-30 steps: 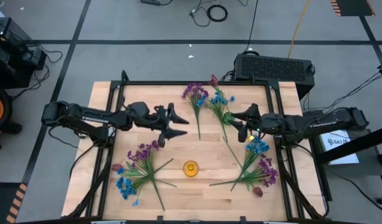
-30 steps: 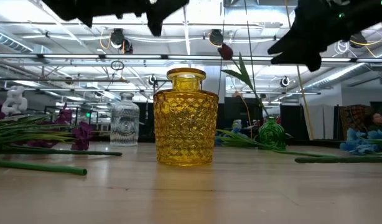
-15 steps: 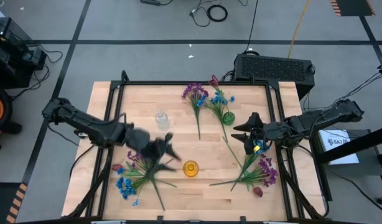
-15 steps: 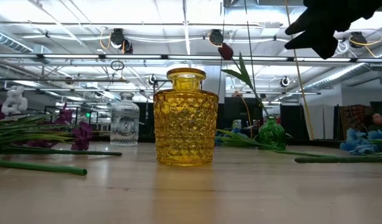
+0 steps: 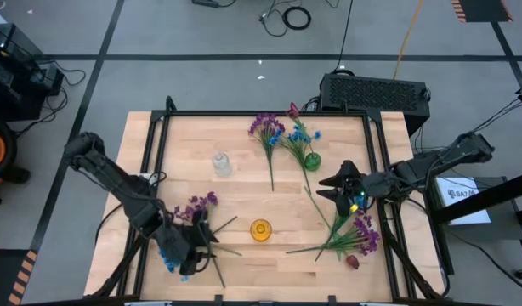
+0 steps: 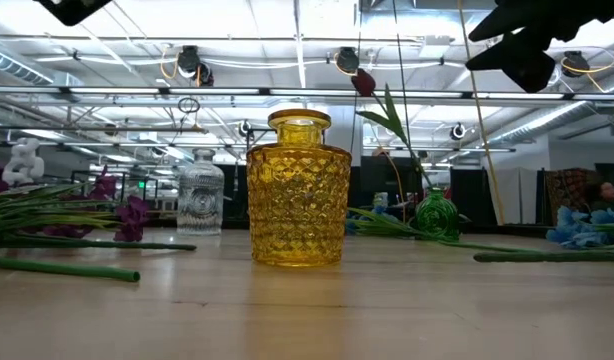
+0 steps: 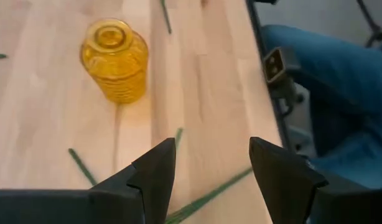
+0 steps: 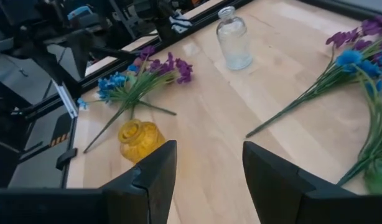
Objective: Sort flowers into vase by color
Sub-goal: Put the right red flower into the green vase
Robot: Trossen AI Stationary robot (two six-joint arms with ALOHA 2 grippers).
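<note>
The wooden table carries three loose bunches of flowers around the yellow vase, which stands near its front-middle. The left bunch, purple and blue, lies just left of the yellow vase. The left gripper hangs over that bunch's blue end, fingers spread open with only bare wood and a few green stems between them. The right bunch lies right of the yellow vase, and the right gripper hovers just behind it, fingers parted and empty. The far bunch lies behind the yellow vase, beside a small green vase. A clear vase stands behind and left of the yellow one.
</note>
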